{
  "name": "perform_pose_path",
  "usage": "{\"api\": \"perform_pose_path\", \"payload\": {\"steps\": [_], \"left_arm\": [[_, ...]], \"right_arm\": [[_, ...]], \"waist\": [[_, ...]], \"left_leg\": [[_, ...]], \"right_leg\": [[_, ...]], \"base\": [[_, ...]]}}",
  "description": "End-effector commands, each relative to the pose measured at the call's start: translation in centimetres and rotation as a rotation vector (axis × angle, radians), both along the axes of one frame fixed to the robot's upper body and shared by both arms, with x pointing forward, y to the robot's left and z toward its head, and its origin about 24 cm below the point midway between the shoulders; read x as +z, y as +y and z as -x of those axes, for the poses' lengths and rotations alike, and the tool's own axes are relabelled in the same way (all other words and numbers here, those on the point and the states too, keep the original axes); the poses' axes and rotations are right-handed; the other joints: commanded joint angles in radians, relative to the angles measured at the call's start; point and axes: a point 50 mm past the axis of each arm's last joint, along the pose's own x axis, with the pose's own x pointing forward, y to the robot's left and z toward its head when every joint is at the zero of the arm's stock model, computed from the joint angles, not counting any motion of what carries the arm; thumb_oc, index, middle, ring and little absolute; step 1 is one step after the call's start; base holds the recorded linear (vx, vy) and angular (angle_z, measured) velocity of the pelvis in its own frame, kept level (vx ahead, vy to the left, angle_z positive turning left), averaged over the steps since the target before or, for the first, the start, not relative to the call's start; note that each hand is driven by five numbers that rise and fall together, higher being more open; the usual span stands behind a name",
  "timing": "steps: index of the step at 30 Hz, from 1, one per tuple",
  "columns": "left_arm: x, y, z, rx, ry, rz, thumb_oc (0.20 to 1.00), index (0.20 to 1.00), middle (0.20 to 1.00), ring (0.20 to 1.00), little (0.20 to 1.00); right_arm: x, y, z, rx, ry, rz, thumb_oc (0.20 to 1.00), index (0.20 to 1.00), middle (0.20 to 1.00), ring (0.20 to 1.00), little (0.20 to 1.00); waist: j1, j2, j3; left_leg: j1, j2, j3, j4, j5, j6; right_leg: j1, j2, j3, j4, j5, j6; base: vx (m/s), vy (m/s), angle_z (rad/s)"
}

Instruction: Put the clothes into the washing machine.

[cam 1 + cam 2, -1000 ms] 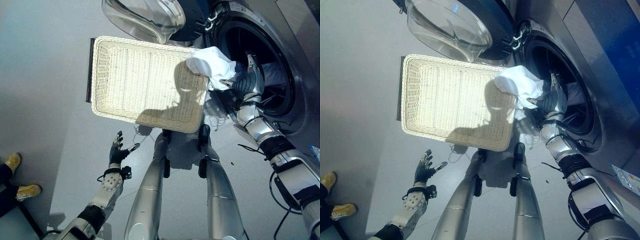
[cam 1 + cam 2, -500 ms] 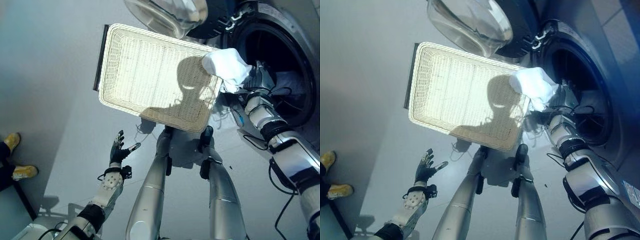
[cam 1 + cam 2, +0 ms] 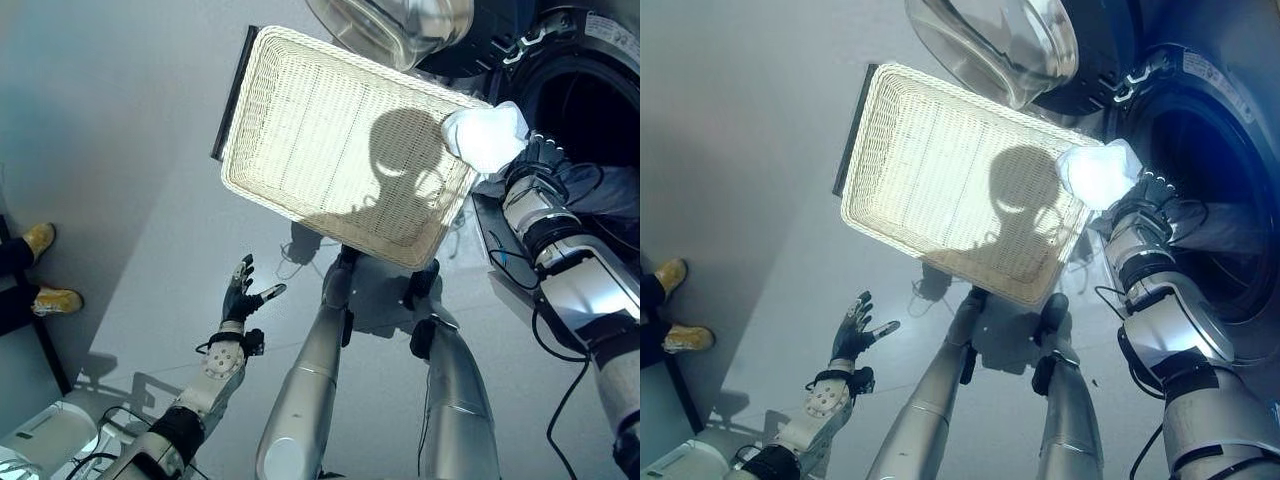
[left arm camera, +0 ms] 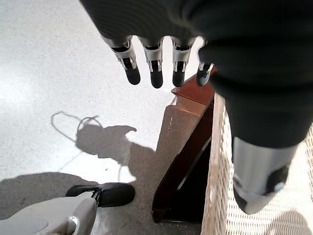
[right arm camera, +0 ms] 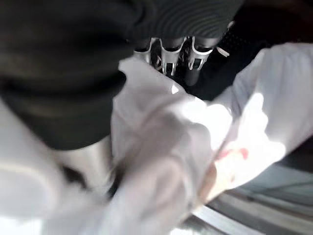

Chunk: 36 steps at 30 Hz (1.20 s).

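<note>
A bunched white cloth (image 3: 487,135) hangs at the mouth of the washing machine's dark drum (image 3: 600,110), over the far right corner of the wicker basket (image 3: 330,140). My right hand (image 3: 541,160) is open at the white cloth, which drapes over the palm under its fingers (image 5: 168,58) in the right wrist view. A pale bluish garment (image 3: 605,195) lies inside the drum. The basket holds no clothes. My left hand (image 3: 240,298) hovers low over the floor with straight fingers (image 4: 155,73), holding nothing.
The machine's glass door (image 3: 400,25) stands swung open above the basket's far edge. The basket rests on a dark brown stand (image 4: 188,156). A person's yellow shoes (image 3: 45,270) stand at the far left. A white box (image 3: 45,440) lies bottom left.
The camera has shifted, sliding the whole scene right and up. My right hand is still open at the white cloth, now more bunched, at the drum's mouth. The left hand has moved slightly.
</note>
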Motion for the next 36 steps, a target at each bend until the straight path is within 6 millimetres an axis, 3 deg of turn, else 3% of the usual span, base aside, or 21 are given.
{"api": "perform_pose_path", "payload": {"steps": [1,2,3,5,7,11,14,19,21,22,25,28,31,33,35,36], "left_arm": [[-0.3,-0.7,0.7,-0.023,-0.004,0.013,1.000,1.000,1.000,1.000,1.000],[0.2,-0.6,0.3,-0.021,-0.023,0.013,1.000,1.000,1.000,1.000,1.000],[-0.3,-0.7,0.7,-0.023,-0.006,0.012,1.000,1.000,1.000,1.000,1.000],[-0.3,-0.6,0.8,-0.020,-0.005,0.015,1.000,1.000,1.000,1.000,1.000],[0.1,-0.5,0.4,-0.014,-0.023,0.017,1.000,1.000,1.000,1.000,1.000],[-0.4,-0.1,0.9,0.023,-0.009,0.029,1.000,1.000,1.000,1.000,1.000],[-0.5,0.2,1.0,0.037,-0.006,0.032,1.000,1.000,1.000,1.000,1.000],[-0.8,0.6,1.1,0.082,0.000,0.040,1.000,1.000,1.000,1.000,1.000],[-1.2,0.9,1.2,0.099,0.010,0.040,1.000,1.000,1.000,1.000,1.000],[-1.2,1.0,1.2,0.101,0.012,0.039,1.000,1.000,1.000,1.000,1.000],[-1.5,1.2,1.2,0.109,0.023,0.032,1.000,1.000,1.000,1.000,1.000],[-1.6,1.3,1.2,0.114,0.030,0.025,1.000,1.000,1.000,1.000,1.000],[-1.5,1.2,1.0,0.113,0.031,0.020,1.000,1.000,1.000,1.000,1.000],[-1.4,1.5,1.1,0.122,0.035,0.015,1.000,1.000,1.000,1.000,1.000],[-1.4,1.5,1.2,0.124,0.036,0.013,1.000,1.000,1.000,1.000,1.000],[-1.5,1.5,1.4,0.125,0.037,0.009,1.000,1.000,1.000,1.000,1.000]], "right_arm": [[1.6,-2.7,1.1,-0.061,-0.029,0.100,0.200,0.200,0.200,0.200,0.200],[2.4,-2.4,0.9,-0.044,-0.073,0.087,0.200,0.200,0.200,0.200,0.200],[1.7,-2.5,1.0,-0.039,-0.070,0.077,0.200,0.200,0.200,0.200,0.200],[1.9,-2.0,0.8,-0.006,-0.139,0.038,0.200,0.200,0.200,0.200,0.200],[2.6,-1.6,0.7,0.027,-0.218,-0.029,0.200,0.200,0.200,0.200,0.200],[1.6,0.0,0.8,0.164,-0.481,-0.374,0.200,0.200,0.200,0.200,0.200],[1.3,0.3,1.1,0.185,-0.528,-0.392,0.200,0.200,0.200,0.200,0.200],[1.0,-0.1,2.4,0.251,-0.731,-0.656,0.200,0.200,0.200,0.200,0.200],[0.6,-1.2,2.9,0.265,-0.874,-0.940,0.200,0.200,0.200,0.200,0.200],[0.6,-1.6,3.0,0.261,-0.909,-0.996,0.200,0.200,0.200,0.200,0.200],[-0.9,-4.7,3.8,0.197,-1.133,-1.426,0.200,0.200,0.200,0.200,0.200],[-2.6,-7.2,4.5,0.104,-1.275,-1.729,0.200,0.200,0.200,0.200,0.200],[-2.5,-8.6,5.2,0.032,-1.394,-1.805,0.200,0.200,0.200,0.200,0.200],[-1.7,-10.1,6.3,-0.045,-1.595,-1.870,0.200,0.200,0.200,0.200,0.200],[-1.6,-10.4,6.6,-0.065,-1.659,-1.886,0.200,0.200,0.200,0.200,0.200],[-1.4,-11.2,7.5,-0.121,-1.793,-1.859,0.200,0.200,0.200,0.200,0.200]], "waist": [[0.012,0.076,-0.016],[0.014,0.077,-0.016],[0.011,0.074,-0.016],[0.006,0.070,-0.016],[0.004,0.070,-0.016],[-0.031,0.050,-0.016],[-0.043,0.042,-0.016],[-0.084,0.019,-0.016],[-0.098,0.013,-0.016],[-0.099,0.012,-0.016],[-0.106,0.008,-0.016],[-0.109,0.006,-0.016],[-0.108,0.007,-0.016],[-0.115,0.003,-0.016],[-0.116,0.001,-0.016],[-0.118,-0.001,-0.016]], "left_leg": [[0.018,-0.072,0.065,0.025,-0.058,0.081],[-0.015,-0.065,0.065,0.023,-0.029,0.084],[0.019,-0.070,0.065,0.021,-0.057,0.081],[0.023,-0.069,0.065,0.019,-0.058,0.081],[-0.009,-0.063,0.066,0.020,-0.031,0.084],[0.010,-0.057,0.080,0.022,-0.043,0.080],[0.013,-0.055,0.085,0.021,-0.046,0.080],[0.027,-0.049,0.106,0.022,-0.057,0.081],[0.041,-0.046,0.113,0.026,-0.068,0.082],[0.044,-0.046,0.114,0.027,-0.070,0.081],[0.062,-0.047,0.116,0.036,-0.082,0.081],[0.070,-0.051,0.110,0.040,-0.086,0.082],[0.072,-0.051,0.108,0.039,-0.086,0.083],[0.073,-0.049,0.108,0.039,-0.086,0.083],[0.075,-0.048,0.109,0.036,-0.085,0.083],[0.074,-0.047,0.108,0.032,-0.085,0.083]], "right_leg": [[0.020,0.053,-0.013,-0.039,0.063,0.045],[-0.005,0.059,-0.027,-0.055,0.097,0.035],[0.021,0.057,-0.011,-0.043,0.066,0.045],[0.022,0.062,-0.006,-0.044,0.067,0.045],[-0.004,0.069,-0.016,-0.056,0.099,0.035],[0.003,0.084,0.009,-0.056,0.098,0.035],[0.005,0.087,0.016,-0.059,0.101,0.036],[0.006,0.101,0.042,-0.066,0.113,0.039],[0.013,0.106,0.053,-0.060,0.110,0.039],[0.016,0.107,0.054,-0.059,0.109,0.039],[0.035,0.107,0.060,-0.057,0.107,0.042],[0.046,0.111,0.068,-0.059,0.110,0.043],[0.046,0.112,0.069,-0.058,0.114,0.044],[0.048,0.115,0.070,-0.059,0.118,0.044],[0.050,0.116,0.070,-0.061,0.120,0.044],[0.050,0.118,0.072,-0.064,0.122,0.045]], "base": [[-0.06,-0.007,0.00],[0.00,0.000,0.00],[0.00,0.000,0.00],[0.00,0.004,0.02],[-0.06,0.025,-0.03],[0.00,0.049,-0.06],[0.00,0.034,-0.10],[0.00,0.023,-0.13],[0.02,-0.004,-0.16],[0.02,-0.015,-0.15],[0.03,-0.033,-0.13],[0.04,-0.045,-0.03],[0.03,-0.048,0.02],[0.02,-0.034,0.02],[0.00,0.000,0.00],[0.02,-0.024,-0.03]]}}
